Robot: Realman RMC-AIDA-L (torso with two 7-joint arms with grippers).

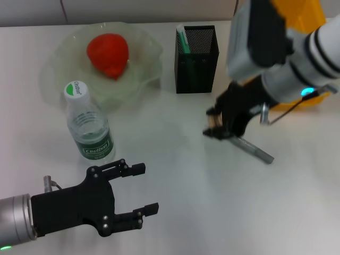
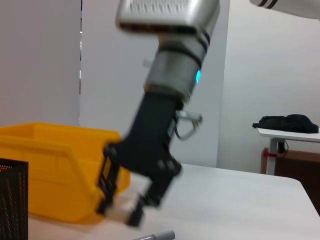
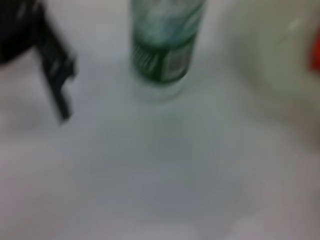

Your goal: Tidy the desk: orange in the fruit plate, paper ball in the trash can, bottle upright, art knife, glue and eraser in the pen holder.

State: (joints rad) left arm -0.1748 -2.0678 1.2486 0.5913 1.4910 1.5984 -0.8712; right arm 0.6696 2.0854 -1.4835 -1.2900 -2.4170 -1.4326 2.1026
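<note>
The orange, red-orange in colour, lies in the pale green glass fruit plate (image 1: pixel 143 79) at the back left. In front of the plate the bottle (image 1: pixel 87 125) stands upright. The black mesh pen holder (image 1: pixel 196 58) has a green-and-white tube (image 1: pixel 183 40) in it. The grey art knife (image 1: pixel 256 150) lies flat on the desk. Just above its near end my right gripper (image 1: pixel 209 123) holds the eraser between its fingers (image 2: pixel 106 195). My left gripper (image 1: pixel 150 188) is open at the front left, below the bottle. The paper ball is out of view.
A yellow bin (image 1: pixel 305 16) stands at the back right behind my right arm, also seen as the yellow bin (image 2: pixel 55 170) in the left wrist view. The right wrist view shows the bottle (image 3: pixel 165 50) and the plate's rim (image 3: pixel 275 65).
</note>
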